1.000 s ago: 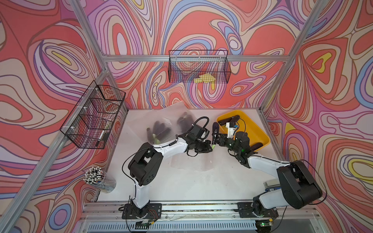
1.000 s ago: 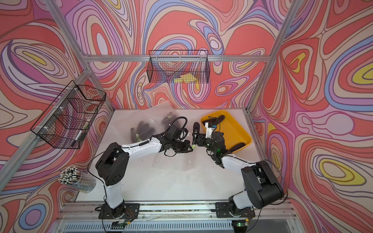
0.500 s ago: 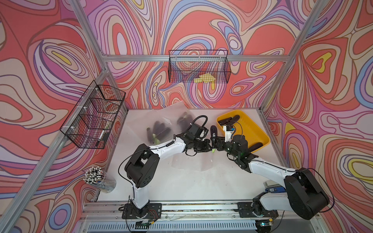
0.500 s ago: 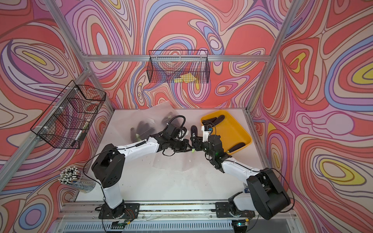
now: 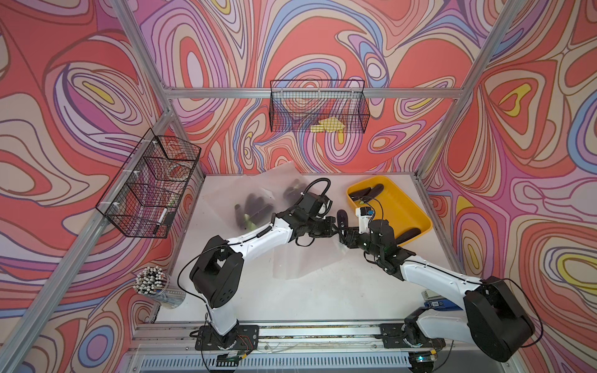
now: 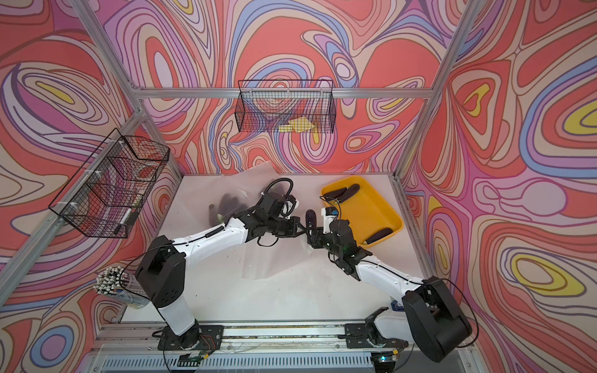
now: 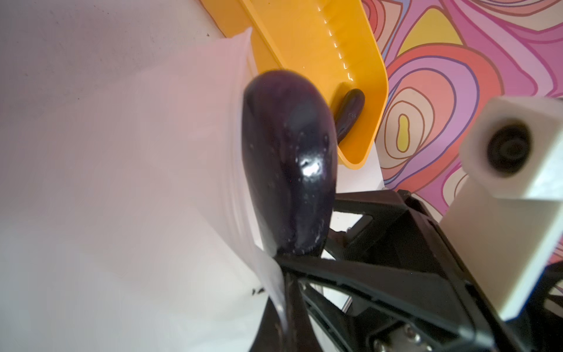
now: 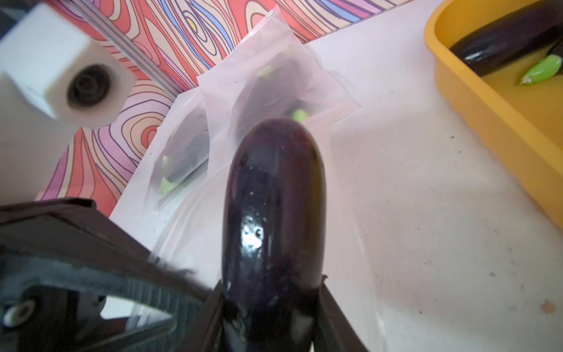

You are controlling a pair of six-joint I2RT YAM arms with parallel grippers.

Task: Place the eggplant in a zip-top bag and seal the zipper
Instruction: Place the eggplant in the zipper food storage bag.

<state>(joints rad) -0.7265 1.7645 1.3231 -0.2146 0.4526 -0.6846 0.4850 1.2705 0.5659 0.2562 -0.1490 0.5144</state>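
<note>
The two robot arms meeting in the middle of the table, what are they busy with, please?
The right gripper holds a dark purple eggplant by one end. The left gripper is shut on the edge of a clear zip-top bag, holding its mouth toward the eggplant. The eggplant is at the opening, not clearly inside, so nothing is sealed yet. More eggplants lie in the yellow tray, and filled bags lie at the back of the table.

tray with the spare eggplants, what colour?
Plain yellow-orange tray, no pattern. It shows best in a top view.
</note>
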